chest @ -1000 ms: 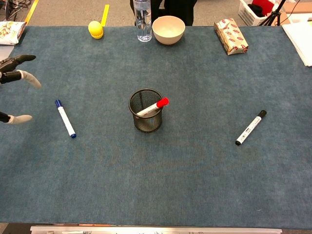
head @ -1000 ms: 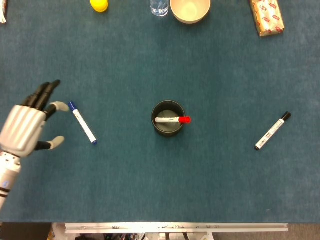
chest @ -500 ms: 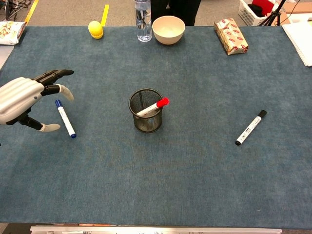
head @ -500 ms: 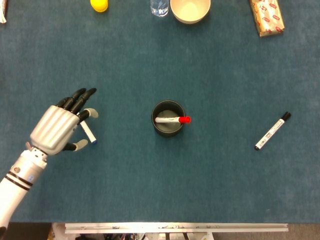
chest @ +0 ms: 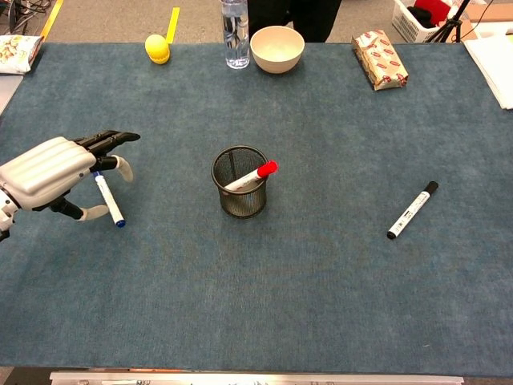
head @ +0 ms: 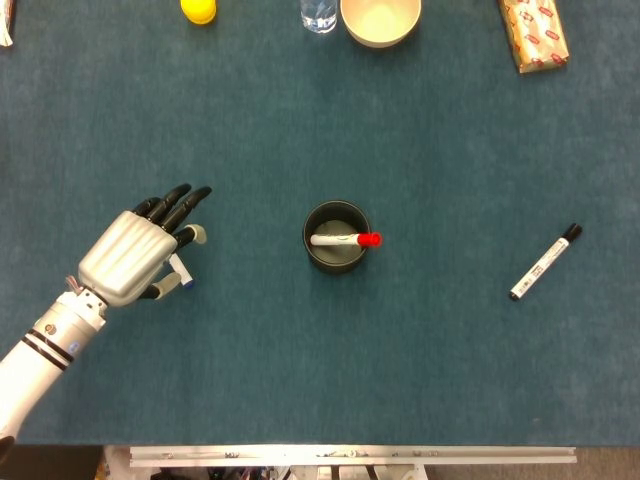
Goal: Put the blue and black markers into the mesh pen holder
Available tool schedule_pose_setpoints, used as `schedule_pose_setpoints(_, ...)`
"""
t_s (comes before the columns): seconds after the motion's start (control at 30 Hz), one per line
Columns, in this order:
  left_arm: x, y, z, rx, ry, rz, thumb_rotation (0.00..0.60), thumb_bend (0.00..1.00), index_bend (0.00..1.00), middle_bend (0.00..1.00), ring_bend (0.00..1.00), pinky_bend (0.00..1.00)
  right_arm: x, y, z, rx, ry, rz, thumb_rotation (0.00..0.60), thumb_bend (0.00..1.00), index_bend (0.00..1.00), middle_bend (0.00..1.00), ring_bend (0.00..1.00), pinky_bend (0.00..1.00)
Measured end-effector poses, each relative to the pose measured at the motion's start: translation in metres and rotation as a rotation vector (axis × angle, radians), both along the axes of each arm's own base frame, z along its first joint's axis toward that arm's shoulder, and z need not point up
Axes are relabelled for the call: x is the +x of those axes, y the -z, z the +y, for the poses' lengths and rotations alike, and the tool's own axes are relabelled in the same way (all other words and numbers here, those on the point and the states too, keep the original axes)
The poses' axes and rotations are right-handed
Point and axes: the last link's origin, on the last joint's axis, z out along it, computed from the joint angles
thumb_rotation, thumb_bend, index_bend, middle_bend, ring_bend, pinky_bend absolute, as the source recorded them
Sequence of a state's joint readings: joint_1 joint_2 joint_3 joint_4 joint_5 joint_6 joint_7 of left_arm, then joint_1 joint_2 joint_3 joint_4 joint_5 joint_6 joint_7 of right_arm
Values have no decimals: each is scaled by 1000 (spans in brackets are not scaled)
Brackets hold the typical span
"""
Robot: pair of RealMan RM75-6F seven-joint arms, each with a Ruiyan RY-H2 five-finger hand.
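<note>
The blue marker [head: 180, 273] [chest: 110, 202] lies flat on the blue cloth at the left, partly hidden under my left hand [head: 135, 255] [chest: 48, 164]. That hand hovers over it with fingers spread and the thumb beside the marker's near end, holding nothing. At the table's middle stands the black mesh pen holder [head: 336, 206] [chest: 240, 202], with a red-capped marker [head: 345, 240] [chest: 252, 176] leaning inside. Far to the right lies the black marker [head: 545, 262] [chest: 411, 210], untouched. My right hand appears in neither view.
Along the far edge stand a yellow object [chest: 157, 48], a clear bottle [chest: 233, 32], a cream bowl [chest: 276, 48] and a wrapped packet [chest: 380, 59]. White papers [chest: 493, 64] lie at the far right corner.
My left hand has moved rightward from the table's left edge to sit over the blue marker. Both markers and the holder have stayed put.
</note>
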State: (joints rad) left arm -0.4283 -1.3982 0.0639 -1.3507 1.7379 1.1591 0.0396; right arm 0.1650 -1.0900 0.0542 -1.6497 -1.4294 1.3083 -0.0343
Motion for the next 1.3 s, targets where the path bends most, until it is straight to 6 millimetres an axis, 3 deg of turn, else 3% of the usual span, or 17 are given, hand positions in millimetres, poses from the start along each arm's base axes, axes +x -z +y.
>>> schedule_pose_setpoints(0.57,-7,3,4,-1,121,142,600,246,356,0,20,252,2,5,-1,13,-4,-2,600,0,410,330,256,297)
schedule_pose_setpoints(1.3,-9,15,8,-65,123,216,600,246,387,0,20,252,-1,7,3,23,8,-4,600,0,410,330,256,297)
